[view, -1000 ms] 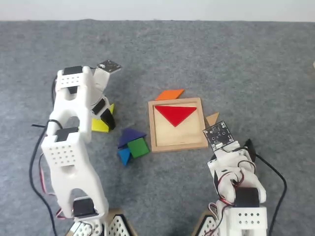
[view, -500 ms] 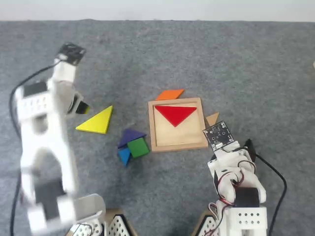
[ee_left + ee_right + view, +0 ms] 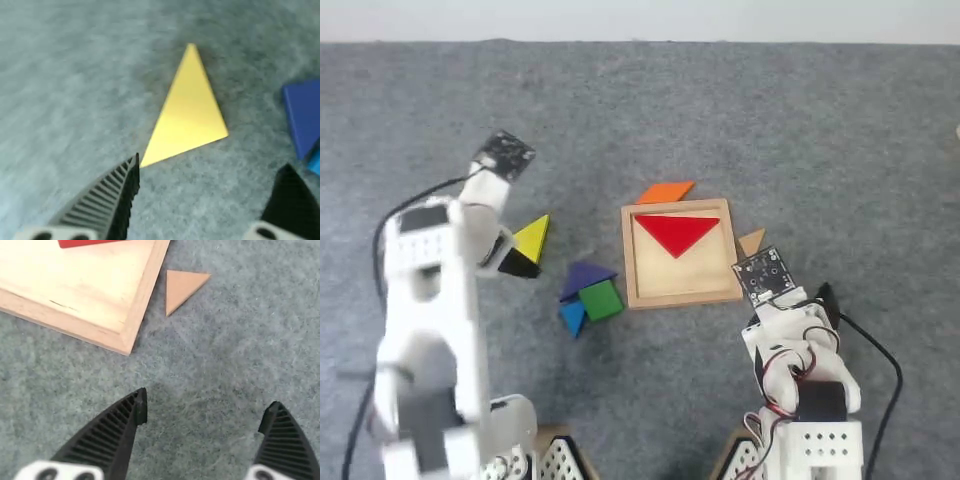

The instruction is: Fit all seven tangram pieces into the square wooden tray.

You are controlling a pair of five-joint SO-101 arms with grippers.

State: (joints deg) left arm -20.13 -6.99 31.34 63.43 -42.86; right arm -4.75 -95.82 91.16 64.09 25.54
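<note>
Left gripper (image 3: 210, 167) is wide open with nothing in it, hanging low over the grey carpet (image 3: 840, 130). The yellow triangle (image 3: 187, 112) lies flat just past the fingertips, one corner almost at the ribbed jaw. From the high view it sits out at 9 o'clock from the wooden tray (image 3: 630, 260). My right gripper (image 3: 208, 400) is also spread and empty, parked off the tray's 4 o'clock corner, with the little tan triangle (image 3: 181, 285) on the carpet at the tray's 3 o'clock side.

Only the red triangle (image 3: 675, 232) is in the tray so far. The orange piece (image 3: 665, 192) is touching the 12 o'clock rim from outside, and the purple (image 3: 586, 276), green (image 3: 602, 299) and blue (image 3: 572, 316) pieces are bunched at 8 o'clock.

My worry: the yellow one is thin and flat. If I come down off-centre, I reckon a jaw just shoves it along the carpet into that bunch. A corner-only pinch could let it swing and catch the tray's rim.
</note>
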